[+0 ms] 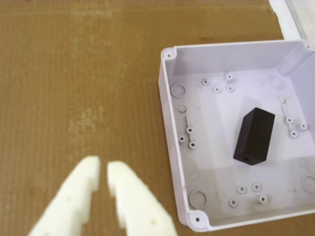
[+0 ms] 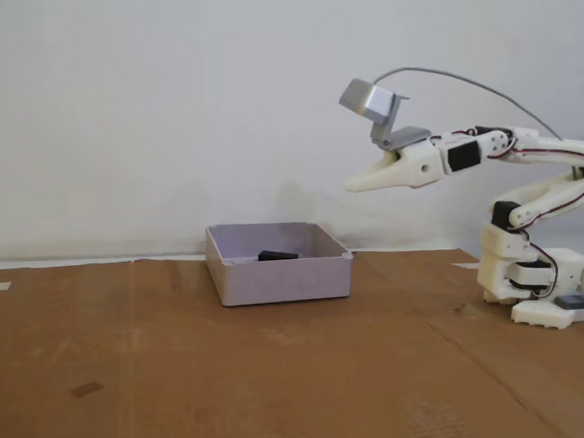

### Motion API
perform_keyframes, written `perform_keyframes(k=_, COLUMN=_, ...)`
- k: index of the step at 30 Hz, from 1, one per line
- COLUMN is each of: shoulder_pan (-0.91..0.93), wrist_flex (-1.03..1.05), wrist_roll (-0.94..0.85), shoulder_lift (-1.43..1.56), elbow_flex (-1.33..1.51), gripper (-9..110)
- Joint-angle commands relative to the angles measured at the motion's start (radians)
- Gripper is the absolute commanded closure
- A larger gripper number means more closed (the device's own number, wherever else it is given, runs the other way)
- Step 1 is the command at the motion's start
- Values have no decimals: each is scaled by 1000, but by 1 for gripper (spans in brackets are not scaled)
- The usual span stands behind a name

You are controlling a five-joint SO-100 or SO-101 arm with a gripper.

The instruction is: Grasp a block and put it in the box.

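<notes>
Black block [image 1: 254, 136] is already seen lying inside the box [image 1: 170, 105] at the right of the wrist view, long axis near vertical, while the empty gripper [image 1: 104, 173], jaws nearly closed on nothing, is parked lower left, well apart.

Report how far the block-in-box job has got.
Done, by the look of it: the block lies inside the box, on its floor. In hand: nothing; the gripper is empty, its fingers nearly closed, raised well clear of the box in the fixed view. Left: nothing visible; no other block shows on the cardboard.
</notes>
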Motion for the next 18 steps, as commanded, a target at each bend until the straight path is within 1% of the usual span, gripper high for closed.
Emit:
perform_keyframes(k=1, shoulder_pan=-9, wrist_flex=-38, wrist_roll=0, shoulder_lift=118, elbow_flex=18, gripper=101)
perform_keyframes(k=18, shoulder_pan=-9, wrist_flex=-38, wrist_roll=-2, shoulder_lift=465, elbow_flex=322, gripper=101)
